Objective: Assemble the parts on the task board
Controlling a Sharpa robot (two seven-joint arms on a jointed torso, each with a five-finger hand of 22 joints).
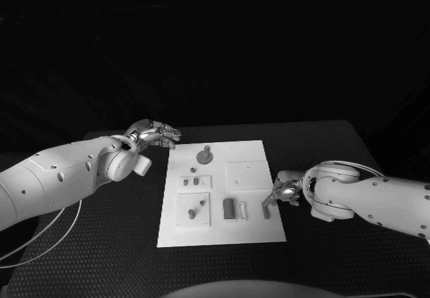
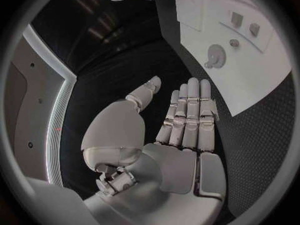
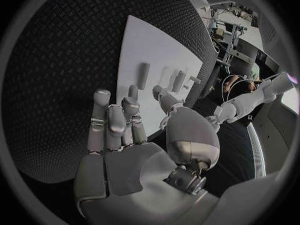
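Black textured bench (image 1: 107, 248) fills the head view, with the white task board (image 1: 255, 231) lying lengthwise at the centre of the frame, darkness behind it.

On the board, a round grey part with a short stem (image 1: 204, 155) sits near the upper edge. Below it, a raised oblong plate at centre left carries two small upright pieces (image 1: 190, 182), and a second, square plate (image 1: 249, 174) lies to their right. Lower left of the board, another square plate holds a slanted small part (image 1: 192, 213). To its right stands a dark block (image 1: 229, 208) beside a pale bar (image 1: 243, 210), and a dark peg (image 1: 266, 211) lies close to the board's right edge.

The left hand (image 1: 154, 133) comes in from the left of the frame and hovers over the bench just off the board's upper left corner; its fingers are curled in the head view. In the left wrist view the same hand (image 2: 181, 122) shows its fingers straight and side by side, thumb apart, holding nothing.

The right hand (image 1: 283, 193) sits at the board's right edge, near the dark peg. In the right wrist view this hand (image 3: 125, 130) has its fingers partly curled above the board (image 3: 156, 55), with nothing held.
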